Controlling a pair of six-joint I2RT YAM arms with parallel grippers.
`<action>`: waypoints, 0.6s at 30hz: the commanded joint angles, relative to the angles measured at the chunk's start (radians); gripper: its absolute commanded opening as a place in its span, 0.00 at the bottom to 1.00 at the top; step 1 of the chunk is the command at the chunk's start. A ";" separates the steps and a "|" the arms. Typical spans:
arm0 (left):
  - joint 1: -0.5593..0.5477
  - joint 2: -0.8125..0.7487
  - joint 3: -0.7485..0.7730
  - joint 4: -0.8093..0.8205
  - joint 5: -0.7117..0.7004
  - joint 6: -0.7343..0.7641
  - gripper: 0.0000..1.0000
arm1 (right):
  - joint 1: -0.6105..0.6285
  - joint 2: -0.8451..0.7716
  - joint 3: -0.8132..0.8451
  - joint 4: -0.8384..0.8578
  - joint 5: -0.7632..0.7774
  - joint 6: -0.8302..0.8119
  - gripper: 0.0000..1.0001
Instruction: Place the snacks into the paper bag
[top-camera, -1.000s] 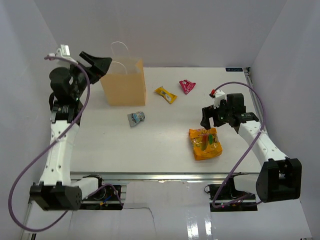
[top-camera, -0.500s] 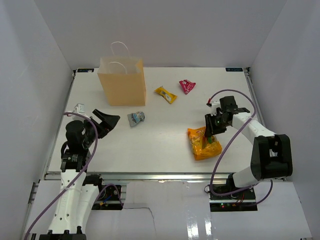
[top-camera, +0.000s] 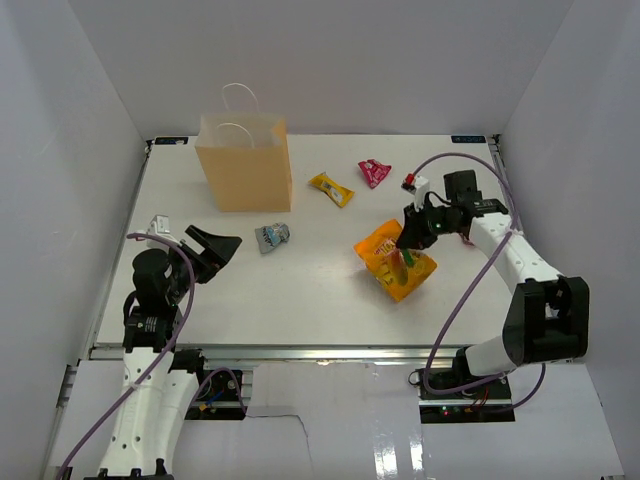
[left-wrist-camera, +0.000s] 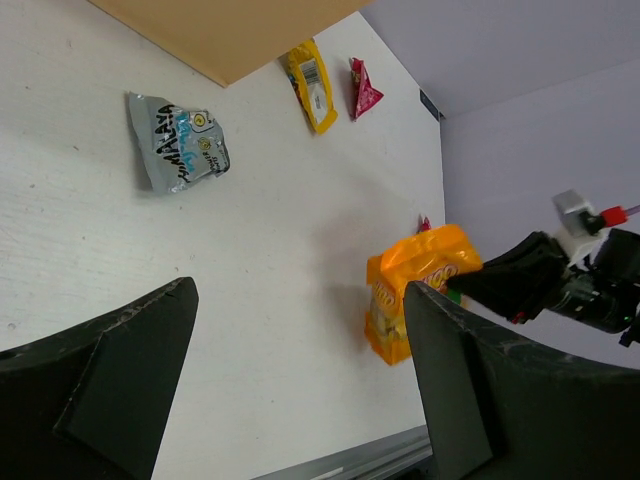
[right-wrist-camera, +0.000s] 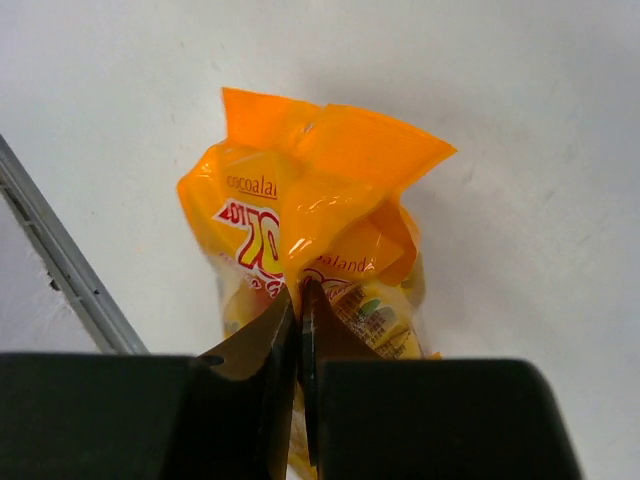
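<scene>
My right gripper (right-wrist-camera: 299, 295) is shut on a fold of the large orange-yellow chip bag (right-wrist-camera: 310, 210), which hangs crumpled from the fingers over the table's right half (top-camera: 394, 262). The tan paper bag (top-camera: 245, 165) stands upright at the far left with its white handles up. A silver-blue packet (top-camera: 271, 237) lies in front of it. A yellow packet (top-camera: 330, 188) and a magenta packet (top-camera: 374, 173) lie to the bag's right. My left gripper (top-camera: 215, 245) stands open and empty, raised at the near left, apart from every packet; its view shows the silver-blue packet (left-wrist-camera: 178, 150) and the chip bag (left-wrist-camera: 415, 295).
The table's metal front rail (top-camera: 300, 350) runs along the near edge. White walls close in the left, back and right sides. The right arm's purple cable (top-camera: 470, 290) loops over the table's right edge.
My right gripper has shut on the chip bag and pulled it up and toward the far left. The left arm came down from beside the paper bag to the near left.
</scene>
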 joint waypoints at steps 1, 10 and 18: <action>0.001 0.000 -0.002 0.004 0.018 0.011 0.95 | 0.027 -0.027 0.199 0.173 -0.171 -0.100 0.08; 0.001 -0.025 0.001 0.001 0.026 0.017 0.95 | 0.228 0.186 0.560 0.479 0.040 -0.049 0.08; 0.001 -0.032 0.002 -0.003 0.032 0.031 0.95 | 0.349 0.586 1.354 0.541 0.263 0.031 0.08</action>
